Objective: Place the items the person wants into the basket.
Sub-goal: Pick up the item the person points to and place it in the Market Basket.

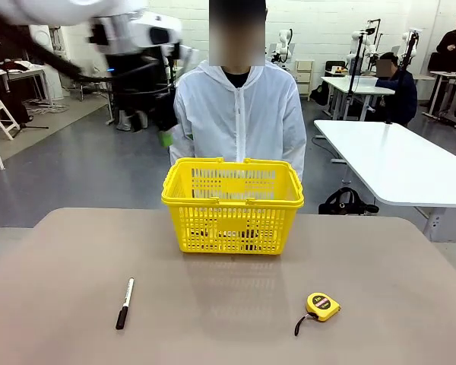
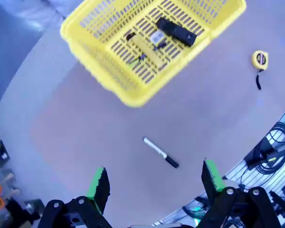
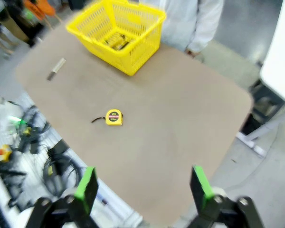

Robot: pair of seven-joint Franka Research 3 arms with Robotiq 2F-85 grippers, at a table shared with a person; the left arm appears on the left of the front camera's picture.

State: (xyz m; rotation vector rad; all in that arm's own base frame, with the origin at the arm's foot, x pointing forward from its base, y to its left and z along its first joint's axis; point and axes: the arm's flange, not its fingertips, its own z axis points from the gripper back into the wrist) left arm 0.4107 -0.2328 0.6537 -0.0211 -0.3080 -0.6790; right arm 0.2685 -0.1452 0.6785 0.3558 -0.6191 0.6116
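Observation:
The yellow lattice basket [image 1: 232,228] stands at the table's far middle, in front of the person [image 1: 239,114] in a white zip-up jacket. Looking down into the basket [image 2: 109,83] from the left wrist, I see a long yellow utility knife [image 2: 146,48], a black oblong object [image 2: 176,31] and small dark bits too blurred to tell apart. My left gripper [image 2: 155,170] hangs open and empty high above the table, well short of the basket. My left arm [image 1: 137,34] is a blur at the upper left. My right gripper [image 3: 143,173] is open and empty, high over the table's near edge.
A white-and-black marker [image 1: 125,303] lies on the near left of the brown table [image 1: 228,334]. A round yellow tape measure [image 1: 321,306] lies on the near right. A white table [image 1: 403,163] stands behind on the right. Cables [image 3: 57,166] hang below the near edge.

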